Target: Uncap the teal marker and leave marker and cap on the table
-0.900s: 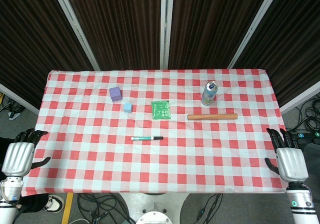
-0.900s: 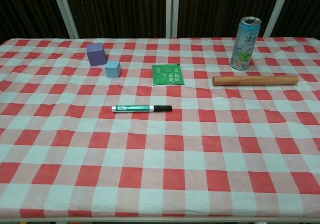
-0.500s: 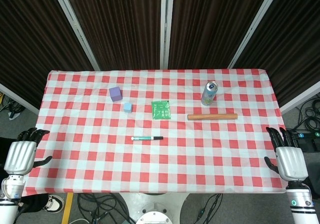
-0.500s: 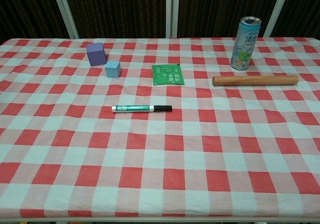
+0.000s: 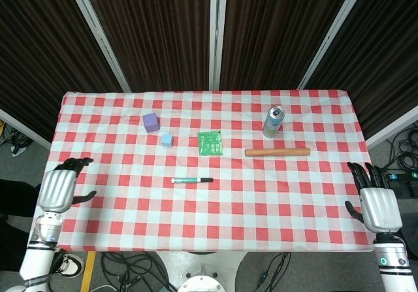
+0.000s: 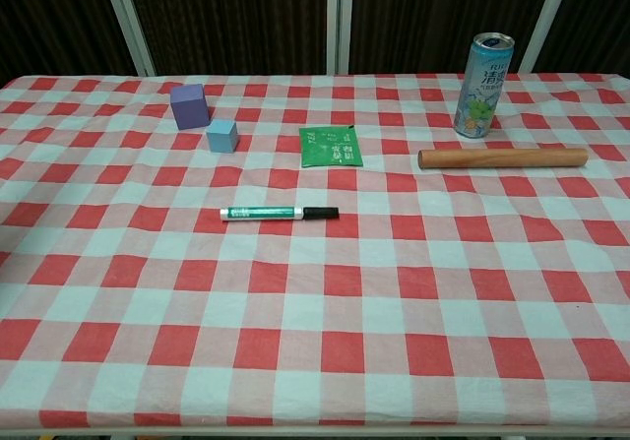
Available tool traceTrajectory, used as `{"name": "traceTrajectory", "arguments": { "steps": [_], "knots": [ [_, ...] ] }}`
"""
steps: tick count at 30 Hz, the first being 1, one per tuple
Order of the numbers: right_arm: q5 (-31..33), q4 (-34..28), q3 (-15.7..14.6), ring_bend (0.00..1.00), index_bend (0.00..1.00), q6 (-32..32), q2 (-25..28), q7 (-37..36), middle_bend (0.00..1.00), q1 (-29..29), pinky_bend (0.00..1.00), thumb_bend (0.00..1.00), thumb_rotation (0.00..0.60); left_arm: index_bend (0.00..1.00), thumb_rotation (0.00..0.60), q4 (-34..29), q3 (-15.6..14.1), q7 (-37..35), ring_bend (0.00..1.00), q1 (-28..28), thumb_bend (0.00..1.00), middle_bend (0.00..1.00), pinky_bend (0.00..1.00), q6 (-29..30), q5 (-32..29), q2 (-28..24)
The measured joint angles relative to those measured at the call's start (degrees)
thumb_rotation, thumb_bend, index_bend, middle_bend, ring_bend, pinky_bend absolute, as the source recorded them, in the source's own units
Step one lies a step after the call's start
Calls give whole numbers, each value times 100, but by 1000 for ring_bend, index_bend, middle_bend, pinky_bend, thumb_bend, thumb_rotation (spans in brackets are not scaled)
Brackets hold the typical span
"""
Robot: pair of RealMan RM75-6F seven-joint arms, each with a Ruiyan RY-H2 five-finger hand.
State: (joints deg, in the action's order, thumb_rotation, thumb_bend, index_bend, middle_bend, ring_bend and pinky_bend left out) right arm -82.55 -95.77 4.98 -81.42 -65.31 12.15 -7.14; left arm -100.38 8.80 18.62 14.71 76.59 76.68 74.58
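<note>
The teal marker (image 5: 191,180) (image 6: 279,213) lies flat near the middle of the checkered table, its black cap pointing right and still on. My left hand (image 5: 59,189) hovers over the table's left edge, fingers apart and empty, well left of the marker. At the right edge my right hand (image 5: 377,204) hangs open beside the table, holding nothing. Neither hand shows in the chest view.
Behind the marker sit a green packet (image 5: 210,142), a small blue cube (image 5: 167,140) and a purple cube (image 5: 151,121). A drink can (image 5: 273,121) stands at the back right, with a wooden rod (image 5: 277,152) lying in front of it.
My left hand has moved to the right, from beside the table to over its left edge. The right hand and the marker have stayed put.
</note>
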Motion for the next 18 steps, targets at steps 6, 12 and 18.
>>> {"name": "traceTrajectory", "arguments": {
  "steps": [6,12,18],
  "knots": [
    [36,-313,76,0,17,13,140,268,97,-74,83,152,600,330,600,-382,378,1299,302,875,77,365,475,-580,-965,959],
    [127,-509,105,0,34,89,242,472,96,-137,85,153,600,404,600,49,742,2639,367,1876,100,429,501,-925,-2251,2214],
    [186,-494,103,0,34,77,265,446,96,-126,85,153,600,465,600,956,1003,3395,420,2710,155,484,538,-1027,-3378,3134]
  ]
}}
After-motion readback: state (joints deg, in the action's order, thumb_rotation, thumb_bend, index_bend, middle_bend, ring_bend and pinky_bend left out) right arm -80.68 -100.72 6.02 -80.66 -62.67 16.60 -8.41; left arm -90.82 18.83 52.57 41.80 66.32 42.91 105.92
